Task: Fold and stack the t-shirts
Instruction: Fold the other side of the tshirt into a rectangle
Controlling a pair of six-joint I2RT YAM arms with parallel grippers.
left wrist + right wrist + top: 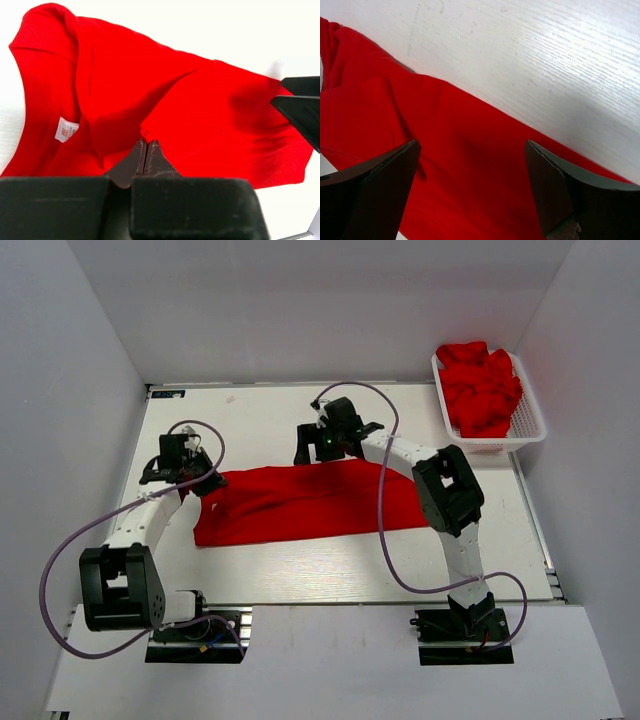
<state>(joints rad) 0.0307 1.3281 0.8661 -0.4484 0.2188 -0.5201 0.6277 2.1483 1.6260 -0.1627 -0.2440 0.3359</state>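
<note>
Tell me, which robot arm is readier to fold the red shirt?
Left, I think. The left gripper is shut, pinching the red t-shirt, so it could pull a fold. The right gripper is open over the fabric, gripping nothing.

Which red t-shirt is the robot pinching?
The t-shirt spread out on the table, pinched by the left pincer. The other t-shirts sit crumpled in the white basket.

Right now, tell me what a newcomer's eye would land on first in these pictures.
The bright red t-shirt sprawled across the middle of the white table grabs attention first. Next comes the white mesh basket at the far right corner, heaped with more red shirts. The left gripper is pinched shut on the spread shirt's fabric, while the right gripper hangs open over its far edge.
</note>
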